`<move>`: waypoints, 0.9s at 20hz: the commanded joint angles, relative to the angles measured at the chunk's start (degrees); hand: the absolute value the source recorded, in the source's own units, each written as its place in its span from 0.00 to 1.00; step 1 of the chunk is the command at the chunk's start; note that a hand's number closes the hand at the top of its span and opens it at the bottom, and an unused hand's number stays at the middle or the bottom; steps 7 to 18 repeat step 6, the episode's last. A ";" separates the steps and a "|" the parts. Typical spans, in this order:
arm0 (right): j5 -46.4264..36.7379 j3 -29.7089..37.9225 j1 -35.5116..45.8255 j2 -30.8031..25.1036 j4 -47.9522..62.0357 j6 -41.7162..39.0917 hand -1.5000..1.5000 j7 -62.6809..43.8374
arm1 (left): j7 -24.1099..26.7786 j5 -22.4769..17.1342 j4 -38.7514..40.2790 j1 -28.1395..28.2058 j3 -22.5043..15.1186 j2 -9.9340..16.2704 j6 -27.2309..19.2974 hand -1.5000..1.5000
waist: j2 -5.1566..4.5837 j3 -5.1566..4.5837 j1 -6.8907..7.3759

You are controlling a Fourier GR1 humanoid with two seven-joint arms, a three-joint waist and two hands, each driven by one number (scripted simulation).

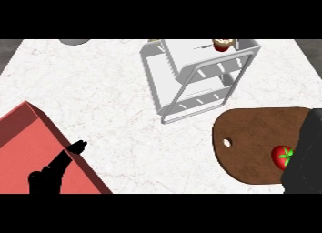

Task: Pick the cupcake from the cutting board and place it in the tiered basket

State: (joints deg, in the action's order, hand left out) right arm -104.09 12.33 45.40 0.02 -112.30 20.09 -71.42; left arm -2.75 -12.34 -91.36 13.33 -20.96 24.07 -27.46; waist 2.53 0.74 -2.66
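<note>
Head view — steeply down, counter [110,82]

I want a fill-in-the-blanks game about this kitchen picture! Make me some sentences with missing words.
1. The cupcake sits in the white tiered ____.
2. The tomato lies on the brown cutting ____.
3. The left robot hand shows over the ____ tray.
4. The cutting board has a small ____ near its left edge.

Missing words: basket, board, red, hole

Cupcake [223,44] upright in white tiered basket [190,77] top tier; brown cutting board [254,136] near right
</note>
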 commanded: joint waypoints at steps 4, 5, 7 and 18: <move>1.37 -7.14 -8.89 -0.01 -17.15 -11.09 0.00 -11.00 | -0.03 -1.35 2.29 -1.04 1.41 -1.65 -0.13 0.50 | -0.12 -0.94 -1.94; 1.82 -8.93 -10.19 -0.01 -19.71 -12.41 0.00 -10.83 | 0.03 -0.92 -0.04 -0.32 1.18 -0.33 0.39 0.50 | 0.17 -0.84 -1.24; 1.92 -10.06 -10.81 -0.01 -22.39 -13.60 0.00 -10.32 | 0.47 -0.85 1.24 0.42 0.94 -1.06 0.00 0.50 | 0.24 -0.97 -1.66; 1.92 -10.06 -10.81 -0.01 -22.39 -13.60 0.00 -10.32 | 0.47 -0.85 1.24 0.42 0.94 -1.06 0.00 0.50 | 0.24 -0.97 -1.66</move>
